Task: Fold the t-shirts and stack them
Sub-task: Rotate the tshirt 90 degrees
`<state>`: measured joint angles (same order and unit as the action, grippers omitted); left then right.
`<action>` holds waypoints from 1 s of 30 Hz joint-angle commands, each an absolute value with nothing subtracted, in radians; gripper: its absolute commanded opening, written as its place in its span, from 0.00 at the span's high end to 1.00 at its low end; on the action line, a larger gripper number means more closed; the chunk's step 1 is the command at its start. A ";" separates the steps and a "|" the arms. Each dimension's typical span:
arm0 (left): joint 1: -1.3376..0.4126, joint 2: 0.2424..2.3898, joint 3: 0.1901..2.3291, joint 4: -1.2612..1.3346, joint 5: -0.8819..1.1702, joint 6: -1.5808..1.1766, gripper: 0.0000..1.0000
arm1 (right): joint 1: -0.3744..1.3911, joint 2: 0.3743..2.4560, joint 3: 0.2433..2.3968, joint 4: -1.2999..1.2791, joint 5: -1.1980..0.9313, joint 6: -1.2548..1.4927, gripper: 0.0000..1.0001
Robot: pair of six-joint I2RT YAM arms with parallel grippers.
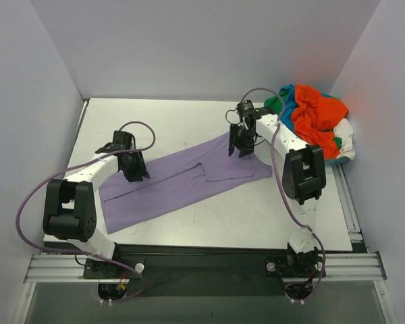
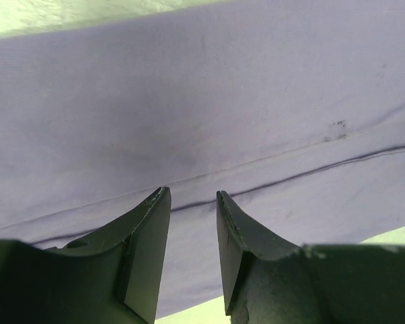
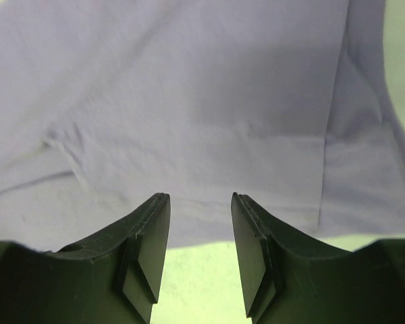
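Observation:
A lavender-purple t-shirt point(image 1: 182, 182) lies in a long slanted band across the table point(image 1: 256, 216), folded lengthwise. My left gripper point(image 1: 136, 174) hovers over its left part, open, with only cloth point(image 2: 202, 101) under the fingertips and a seam running just past them. My right gripper point(image 1: 241, 145) hangs over the shirt's far right corner, also open; the right wrist view has the cloth point(image 3: 189, 101) ahead and bare table between the fingers. At the back right, an orange-red t-shirt point(image 1: 314, 115) tops a crumpled heap with green point(image 1: 275, 103), teal-blue point(image 1: 290, 101) and white point(image 1: 344, 138) ones.
Pale walls close in the table at the left, back and right. The heap of shirts sits in the back right corner, close to the right arm's elbow point(image 1: 304, 172). An aluminium rail point(image 1: 202, 266) runs along the near edge by the arm bases.

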<state>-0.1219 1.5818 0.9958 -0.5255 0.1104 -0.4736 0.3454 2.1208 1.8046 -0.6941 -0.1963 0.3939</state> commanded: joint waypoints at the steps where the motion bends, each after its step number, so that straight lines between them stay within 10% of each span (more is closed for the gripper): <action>1: -0.124 1.617 1.023 -0.445 0.160 -0.515 0.56 | 0.337 2.028 1.651 -0.671 -0.221 0.420 0.58; 13: -0.124 1.608 1.008 -0.463 0.135 -0.515 0.56 | 0.330 2.126 1.583 -0.629 -0.198 0.433 0.58; 30: -0.031 1.494 0.902 -0.489 0.124 -0.445 0.55 | 0.308 2.471 2.226 -0.752 -0.250 0.532 0.58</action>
<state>-0.0521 1.5093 0.9344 -0.4904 0.1165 -0.4702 0.3168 2.4527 2.1513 -0.6949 -0.2237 0.4965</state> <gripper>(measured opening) 0.444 0.418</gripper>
